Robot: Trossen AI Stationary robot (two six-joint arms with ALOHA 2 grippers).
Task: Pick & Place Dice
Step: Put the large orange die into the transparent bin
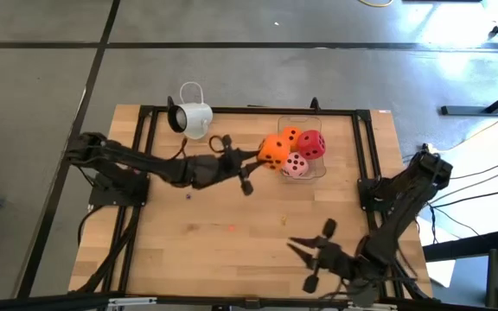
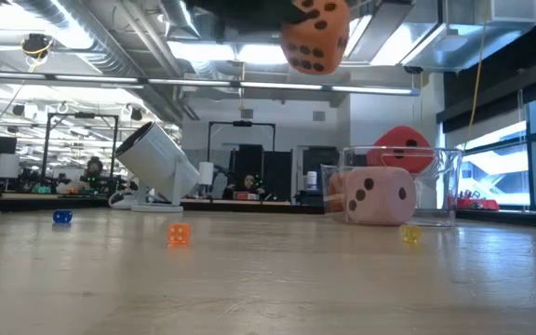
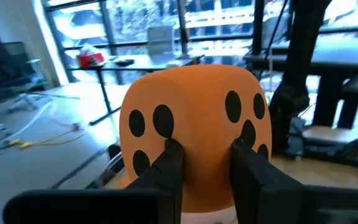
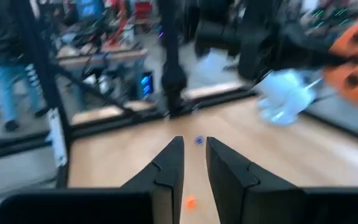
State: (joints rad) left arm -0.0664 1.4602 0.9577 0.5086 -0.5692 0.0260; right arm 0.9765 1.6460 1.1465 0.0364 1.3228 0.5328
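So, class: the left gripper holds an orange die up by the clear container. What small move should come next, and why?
Probably carry it a little further over the clear container, then open. The left gripper holds the orange die high off the table, just at the container's edge, where three dice already sit.

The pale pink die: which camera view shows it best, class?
The low view: the pale pink die faces the camera inside the clear container, pips visible. The high view shows it small from above; neither wrist view shows it clearly.
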